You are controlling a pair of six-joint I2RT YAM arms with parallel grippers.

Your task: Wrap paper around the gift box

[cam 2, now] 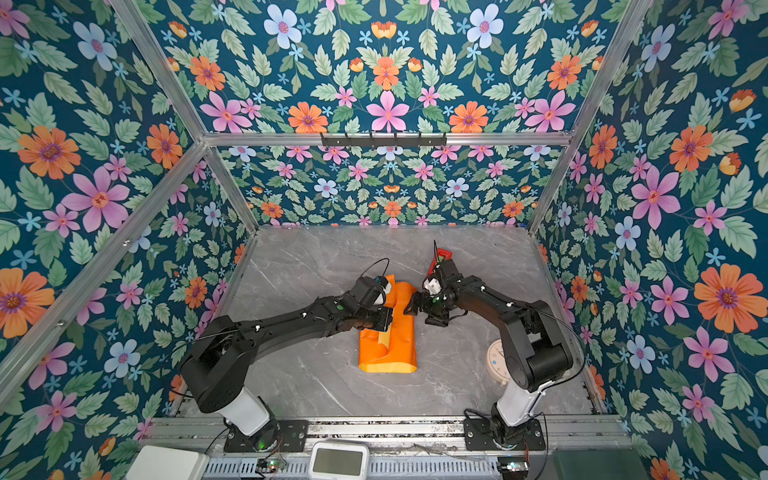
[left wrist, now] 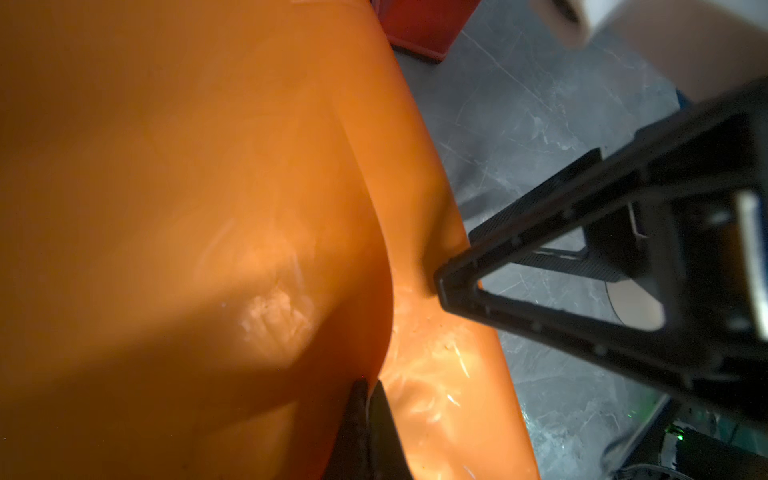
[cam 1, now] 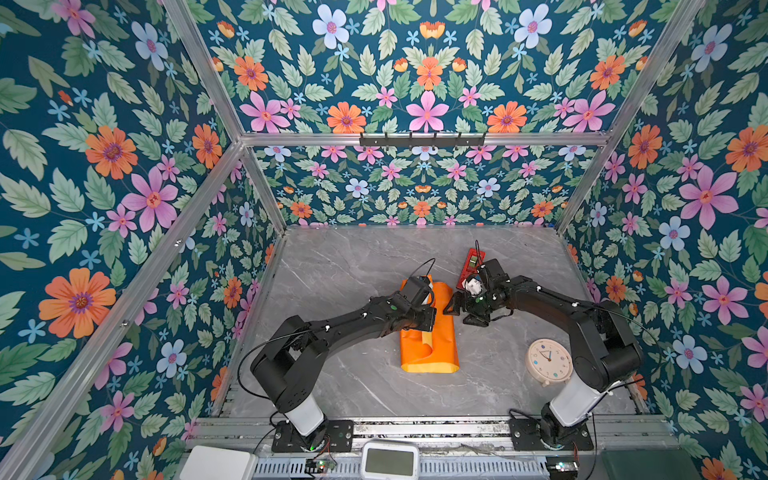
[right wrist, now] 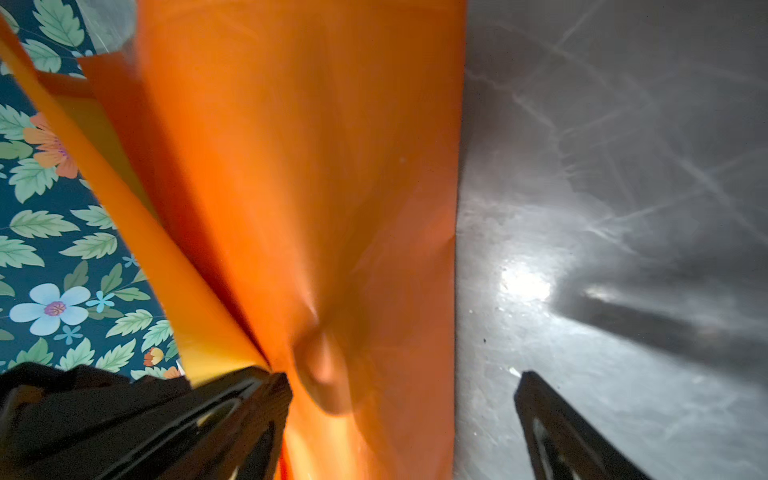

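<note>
**mo:** Top views first. Where's everything sitting?

**kit:** In both top views the paper [cam 1: 430, 349] [cam 2: 388, 351] is a folded orange bundle around the middle of the table [cam 1: 332, 270], with bits of yellow showing. The left gripper [cam 1: 429, 320] is down on top of it. The right gripper [cam 1: 451, 306] is just beside its right edge. A red gadget [cam 1: 473, 259] lies right behind the right gripper, and a round clock [cam 1: 548, 361] sits toward the front right. The gift box doesn't show in any view, so I can't tell where it is.

**mo:** Left wrist cam?

**kit:** The left gripper [left wrist: 365, 399] has its fingers pressed together, tips right at the edge of a raised fold of the paper [left wrist: 187, 208]. I can't tell whether a layer is caught between them. The right gripper [left wrist: 457, 259] comes in from the side, one fingertip touching the paper's edge.

**mo:** And the right wrist?

**kit:** The right gripper [right wrist: 403, 378] has its fingers spread wide. One is up against the orange sheet [right wrist: 311, 187] and the other is over bare table [right wrist: 602, 208]. The paper is pretty blurry here.
</note>
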